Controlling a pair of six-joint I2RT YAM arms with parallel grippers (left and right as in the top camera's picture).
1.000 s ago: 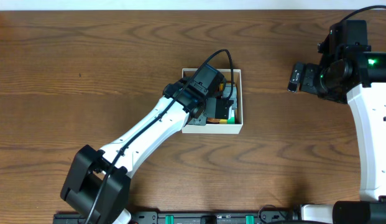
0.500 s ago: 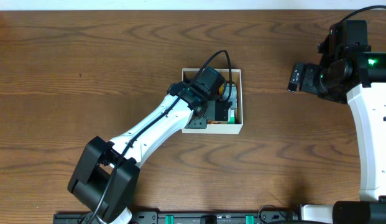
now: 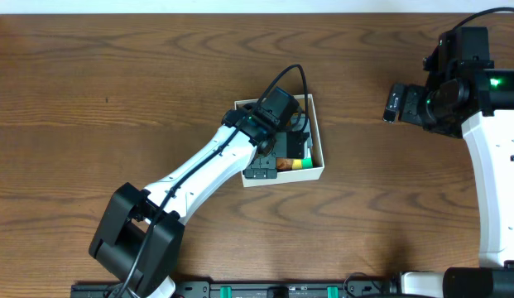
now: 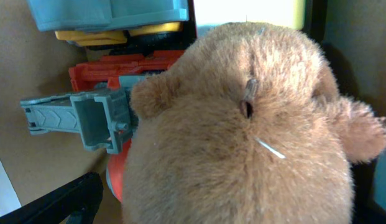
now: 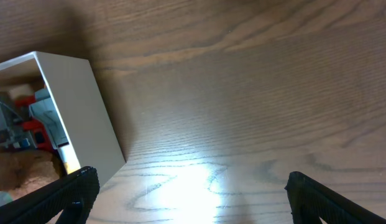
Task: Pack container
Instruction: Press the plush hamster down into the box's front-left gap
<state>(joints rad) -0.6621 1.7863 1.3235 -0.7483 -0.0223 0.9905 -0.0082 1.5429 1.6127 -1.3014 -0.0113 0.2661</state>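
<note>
**Left gripper**: positioned low over the container, which sits directly beneath it. Jaws stand apart. A brown plush toy lies between them, immediately below the wrist. The one finger in view is clear of the fur. Ahead of the gripper, beyond the plush, are a grey-and-orange plastic toy, a blue piece and a yellow piece, all inside the container.

**Right gripper**: jaws wide apart with nothing between them, hovering over the wooden table. The container is well apart from it, with one white corner showing to the gripper's forward left.
</note>
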